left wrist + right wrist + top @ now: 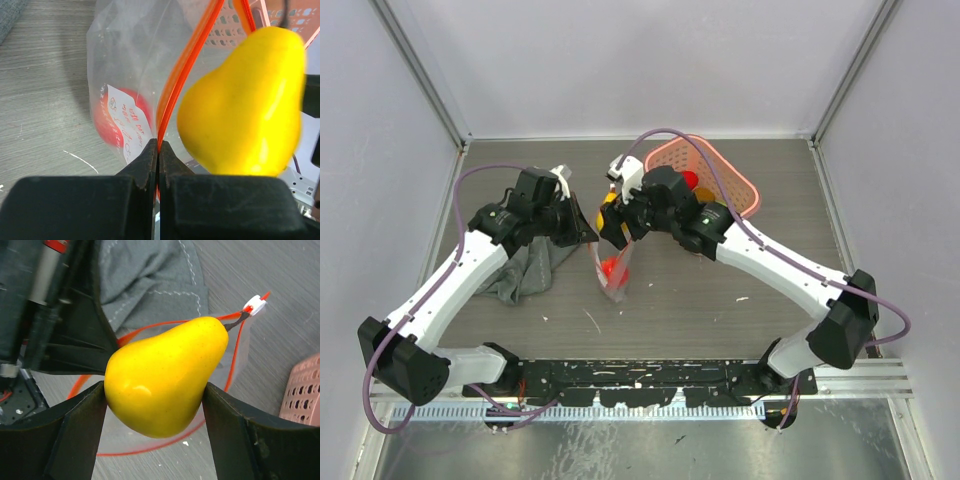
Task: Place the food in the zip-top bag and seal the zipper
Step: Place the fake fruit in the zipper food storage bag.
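Looking down from the top camera, I am seeing the zip-top bag (617, 278) being held up between the two arms near the middle of the table (720, 300), with a red food piece (611, 267) lying inside it. The left gripper (588, 236) is reaching the bag's mouth from the left, with the grey cloth (525, 272) lying under its arm. The right gripper (613, 228) is reaching in from the right, near the pink basket (730, 175). Moving to the left wrist camera, the left fingers are pressing fully together on the zipper (184, 67), so this hand is pinching the red-orange strip. The two strips are parting above the pinch, and a yellow pear (245, 105) is hanging just beside them. A white label (127, 125) is showing on the bag's wall in front of the red piece. Moving to the right wrist camera, the right fingers are standing wide apart and clamping the pear on both sides, right over the open ring of the bag's mouth. The white slider tab (256, 304) is sitting at the far end of the zipper, near the pear's stem.
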Robot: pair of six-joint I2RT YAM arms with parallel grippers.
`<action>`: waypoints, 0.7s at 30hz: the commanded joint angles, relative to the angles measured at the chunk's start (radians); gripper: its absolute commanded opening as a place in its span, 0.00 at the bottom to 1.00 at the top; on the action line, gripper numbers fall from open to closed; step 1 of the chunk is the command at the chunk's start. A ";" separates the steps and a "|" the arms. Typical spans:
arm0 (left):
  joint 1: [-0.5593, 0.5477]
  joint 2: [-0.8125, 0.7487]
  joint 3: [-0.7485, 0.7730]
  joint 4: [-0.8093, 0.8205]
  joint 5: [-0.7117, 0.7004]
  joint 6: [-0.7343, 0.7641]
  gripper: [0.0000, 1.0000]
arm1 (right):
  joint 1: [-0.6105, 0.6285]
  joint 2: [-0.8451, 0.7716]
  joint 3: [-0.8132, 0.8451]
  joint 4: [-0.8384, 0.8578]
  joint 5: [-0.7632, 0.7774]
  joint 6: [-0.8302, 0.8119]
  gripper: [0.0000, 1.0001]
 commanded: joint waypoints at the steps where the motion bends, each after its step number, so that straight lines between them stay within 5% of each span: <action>1: 0.004 -0.024 0.027 0.059 0.023 -0.011 0.00 | 0.004 0.012 0.061 -0.028 0.059 -0.025 0.47; 15: 0.004 -0.027 0.016 0.070 0.036 -0.016 0.00 | 0.004 0.018 0.070 -0.054 0.024 -0.037 0.81; 21: 0.003 -0.030 0.013 0.073 0.035 -0.014 0.00 | 0.004 0.003 0.060 -0.038 0.006 -0.045 0.87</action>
